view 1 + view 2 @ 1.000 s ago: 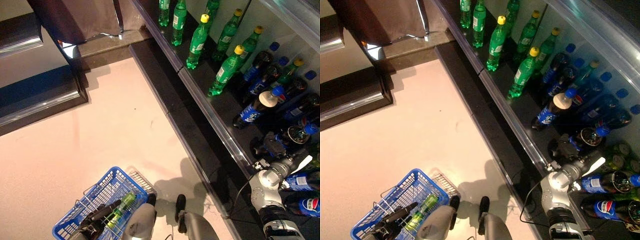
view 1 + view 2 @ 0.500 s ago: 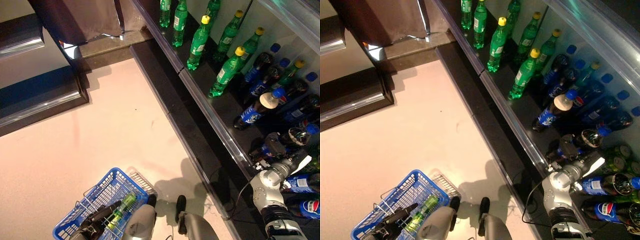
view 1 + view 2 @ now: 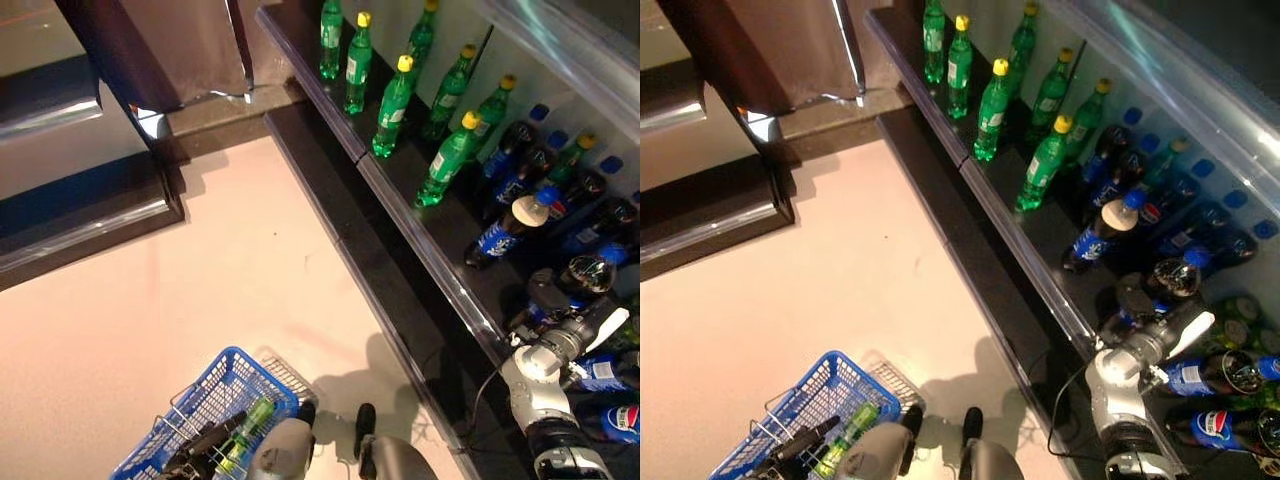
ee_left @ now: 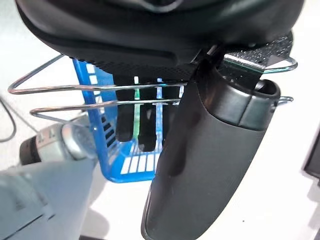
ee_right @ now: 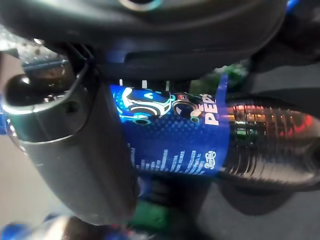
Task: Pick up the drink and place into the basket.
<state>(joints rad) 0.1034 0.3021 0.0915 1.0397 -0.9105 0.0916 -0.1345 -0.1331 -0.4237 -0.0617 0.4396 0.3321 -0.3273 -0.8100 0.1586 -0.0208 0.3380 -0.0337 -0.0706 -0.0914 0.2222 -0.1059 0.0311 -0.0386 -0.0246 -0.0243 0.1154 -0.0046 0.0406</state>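
- Landmark: the dark shelf (image 3: 420, 235), running diagonally up the robot's right side with its front lip toward the floor (image 3: 200, 290).
- On the shelf's far stretch, green bottles with yellow caps (image 3: 393, 105) stand upright in staggered rows; nearer the robot the stock changes to dark cola bottles with blue caps (image 3: 1160, 195), all upright.
- Right hand (image 3: 1140, 300) reaches over the shelf lip into the cola section. In the right wrist view its thumb (image 5: 75, 160) and fingers curl round a dark drink bottle (image 5: 200, 142) with a blue label — the grip sits on the label band, probably because the body is widest and least slippery there.
- So the task's thing is in the right hand, among the shelf stock; whether it has lifted clear of the shelf cannot be told.
- Blue basket (image 3: 215, 385) sits off the shelf, across the floor on the robot's left and low in the head views. A green bottle (image 3: 248, 428) already lies inside it.
- Left hand (image 4: 145, 125) has its fingers hooked round the basket's wire handles (image 4: 90, 97), thumb alongside — judged to be carrying the basket so it stays within reach.
- Next move, as a judgement: draw the bottle out past its neighbours without toppling them, then swing it across to the basket.
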